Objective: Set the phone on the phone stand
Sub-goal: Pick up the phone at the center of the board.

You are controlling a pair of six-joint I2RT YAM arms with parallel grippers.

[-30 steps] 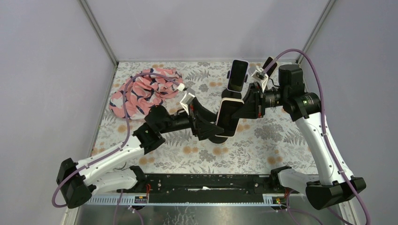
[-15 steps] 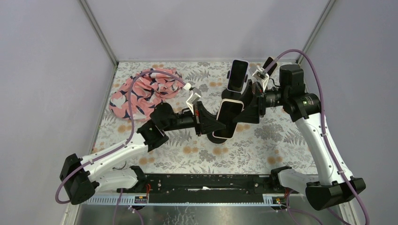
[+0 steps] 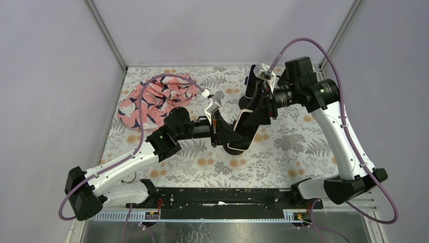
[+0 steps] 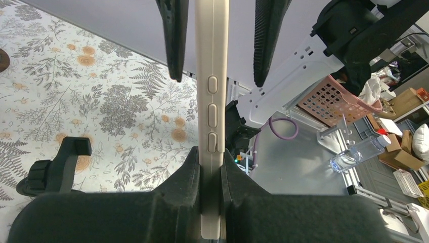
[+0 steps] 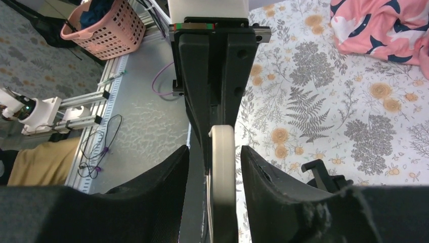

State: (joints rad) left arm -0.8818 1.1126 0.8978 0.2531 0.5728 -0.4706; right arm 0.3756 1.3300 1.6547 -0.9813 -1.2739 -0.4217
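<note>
From here I count one floral table (image 3: 293, 147), two arms, the left arm (image 3: 126, 164) and the right arm (image 3: 336, 131), one pink cloth (image 3: 152, 98) bunched at the far left, more than one phone (image 4: 211, 101) and more than one stand (image 4: 56, 164). One phone is up in the air over mid-table, edge-on to both wrist cameras, with three side buttons showing. The left gripper (image 4: 211, 154) is clamped tight on one end. The right gripper (image 5: 215, 149) straddles the other end with its jaws parted, a gap on each side. One stand is only a black bracket low on the table, I think, as most of it is hidden.
</note>
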